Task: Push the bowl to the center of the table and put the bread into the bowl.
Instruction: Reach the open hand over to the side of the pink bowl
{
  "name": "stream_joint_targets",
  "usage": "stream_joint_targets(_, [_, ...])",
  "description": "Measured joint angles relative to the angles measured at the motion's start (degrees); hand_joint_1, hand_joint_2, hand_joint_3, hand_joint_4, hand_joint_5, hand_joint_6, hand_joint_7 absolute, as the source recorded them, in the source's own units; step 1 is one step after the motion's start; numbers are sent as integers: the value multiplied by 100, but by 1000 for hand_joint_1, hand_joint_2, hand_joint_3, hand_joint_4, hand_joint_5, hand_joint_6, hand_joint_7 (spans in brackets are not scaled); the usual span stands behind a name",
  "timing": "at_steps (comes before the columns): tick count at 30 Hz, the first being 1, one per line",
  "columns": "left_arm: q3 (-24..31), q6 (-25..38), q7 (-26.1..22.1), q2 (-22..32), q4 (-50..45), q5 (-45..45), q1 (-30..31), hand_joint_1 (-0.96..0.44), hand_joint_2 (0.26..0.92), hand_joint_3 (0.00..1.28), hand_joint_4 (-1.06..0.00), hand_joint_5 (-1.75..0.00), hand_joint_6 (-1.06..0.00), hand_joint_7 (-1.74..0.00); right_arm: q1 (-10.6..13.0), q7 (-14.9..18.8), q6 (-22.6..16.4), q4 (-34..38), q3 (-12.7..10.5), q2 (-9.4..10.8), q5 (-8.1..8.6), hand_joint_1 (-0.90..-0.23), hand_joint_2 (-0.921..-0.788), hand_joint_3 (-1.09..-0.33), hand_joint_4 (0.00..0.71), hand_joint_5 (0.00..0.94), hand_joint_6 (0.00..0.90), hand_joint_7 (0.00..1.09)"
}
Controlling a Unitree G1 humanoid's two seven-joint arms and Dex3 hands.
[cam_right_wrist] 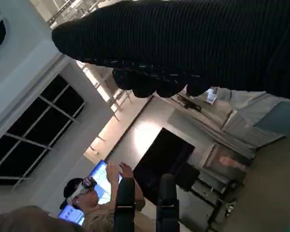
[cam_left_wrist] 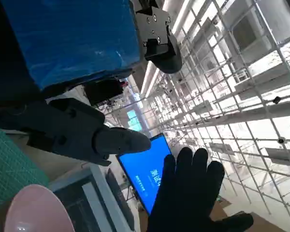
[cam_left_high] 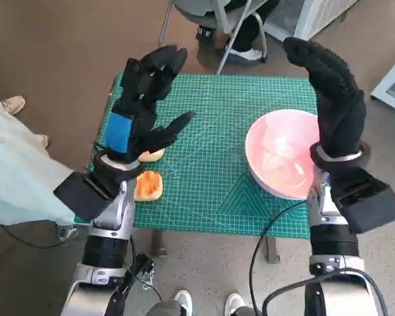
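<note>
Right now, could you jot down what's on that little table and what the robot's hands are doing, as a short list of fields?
Table cover: green cutting mat
Bowl: pink bowl, at the mat's right side, not centred
Bread: bread near the left edge, partly behind the left arm
Left hand: left hand raised, fingers apart, holding nothing
Right hand: right hand raised beside the bowl, holding nothing

Left hand point(cam_left_high: 141, 108) hides part of bread point(cam_left_high: 149, 155); right forearm covers bowl point(cam_left_high: 276, 155) rim.

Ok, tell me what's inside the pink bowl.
The pink bowl shows only its glossy, empty-looking inside; no bread is in it. The right hand, raised in front, covers its far right rim, so that edge cannot be checked.
</note>
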Motion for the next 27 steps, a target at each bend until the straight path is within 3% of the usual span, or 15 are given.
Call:
stream_joint_targets(9, [14, -40, -2, -3, 34, -2, 0, -246, 921, 289, -329, -106, -72, -810, 57, 93, -160, 192, -105, -131, 53, -546, -921, -759, 310, 2, 18, 770])
stream_joint_targets(17, [70, -158, -9, 9, 193, -15, 0, -252, 921, 283, -328, -105, -76, -793, 249, 326, -306, 440, -390, -475, 416, -543, -921, -797, 292, 1, 0, 767])
stream_joint_targets(27, [145, -311, -54, 26, 418, -48, -1, -260, 921, 276, -335, -93, -113, -724, 538, 250, -567, 763, -856, -910, 454, -515, -921, -861, 269, 0, -1, 742])
